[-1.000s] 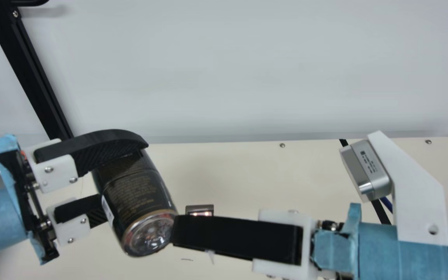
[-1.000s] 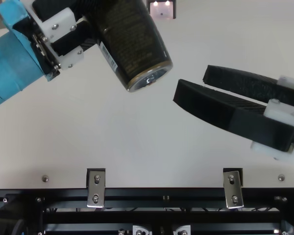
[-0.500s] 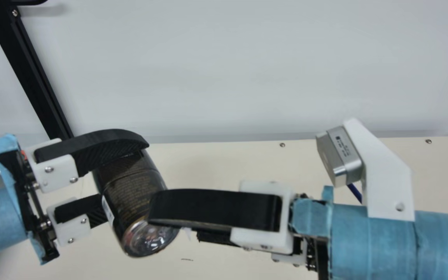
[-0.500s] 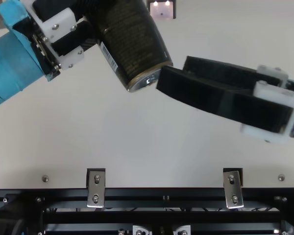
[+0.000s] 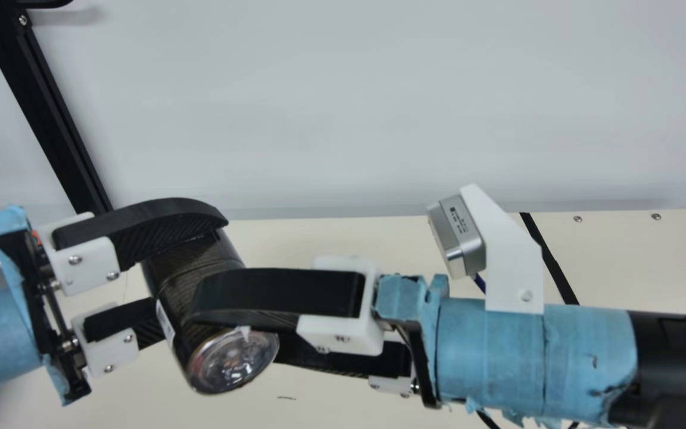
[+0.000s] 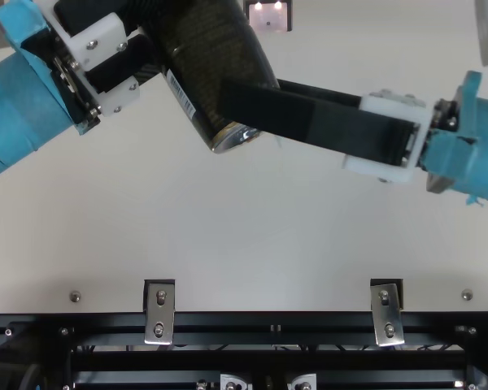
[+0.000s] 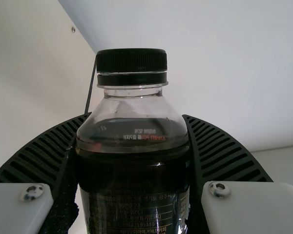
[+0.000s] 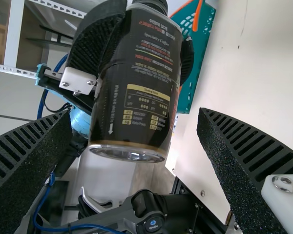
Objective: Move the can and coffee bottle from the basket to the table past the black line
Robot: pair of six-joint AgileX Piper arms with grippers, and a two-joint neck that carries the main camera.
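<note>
My left gripper [image 5: 185, 277] is shut on the dark coffee bottle [image 5: 233, 360], which hangs tilted above the table, its clear base facing down and right. Inside the left wrist view, the gripper [image 7: 136, 117] has its ribbed fingers on both sides of the bottle [image 7: 134, 170], below the black cap. My right gripper [image 5: 236, 330] stands open at the bottle's lower end, one finger across its front, the other partly behind. From the right wrist view, the bottle [image 8: 136, 92] lies between the spread fingers of that gripper [image 8: 136, 113]; contact cannot be told.
The black line [image 5: 548, 256] crosses the table to the right, partly behind the right arm. A teal basket [image 8: 198, 63] with something orange appears beyond the bottle in the right wrist view. A small lit device [image 6: 268, 18] sits at the top view's upper edge.
My right gripper has moved left, its fingers now overlapping the bottle's lower part where they were just beside it. The left gripper and the bottle have kept still.
</note>
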